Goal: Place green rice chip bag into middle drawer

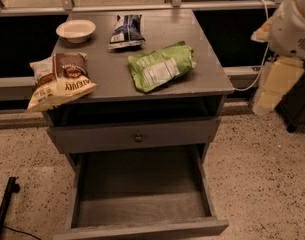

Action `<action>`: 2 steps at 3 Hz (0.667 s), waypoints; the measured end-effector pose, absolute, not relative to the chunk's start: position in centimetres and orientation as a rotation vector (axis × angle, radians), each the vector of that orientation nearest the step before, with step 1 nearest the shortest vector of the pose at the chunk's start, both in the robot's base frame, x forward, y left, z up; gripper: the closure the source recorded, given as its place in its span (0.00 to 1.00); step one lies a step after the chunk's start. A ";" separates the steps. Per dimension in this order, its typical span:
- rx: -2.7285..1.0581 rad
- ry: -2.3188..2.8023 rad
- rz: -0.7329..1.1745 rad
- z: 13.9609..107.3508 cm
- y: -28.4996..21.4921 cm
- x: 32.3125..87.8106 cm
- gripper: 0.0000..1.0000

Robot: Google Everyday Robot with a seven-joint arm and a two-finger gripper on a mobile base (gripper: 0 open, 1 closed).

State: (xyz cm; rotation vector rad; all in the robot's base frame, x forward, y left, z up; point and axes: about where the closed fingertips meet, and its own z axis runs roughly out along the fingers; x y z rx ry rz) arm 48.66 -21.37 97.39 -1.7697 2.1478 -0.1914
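Grey wooden drawer box (142,204), wide and deep, stands pulled out at 6 o'clock under the cabinet, showing only its bare plank floor. The crinkly lime-green rice chip bag (161,66), white label up, lies flat toward 4 o'clock on the grey cabinet top (212,81), well apart from that drawer. A small cream bowl (75,30) sits at 10 o'clock. The robot's cream gripper (274,86) hangs at 3 o'clock beyond the cabinet's edge, holding nothing; how wide it stands I cannot tell. Its pale arm (292,26) slopes down from the upper right.

White rounded arm (292,29) at right edge, blocky cream hand (276,84) beneath it.
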 end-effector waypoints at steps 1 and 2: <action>-1.908 2.042 -0.230 95.7 -20.9 56.4 0.00; -2.054 1.912 -0.163 91.4 -17.5 66.3 0.00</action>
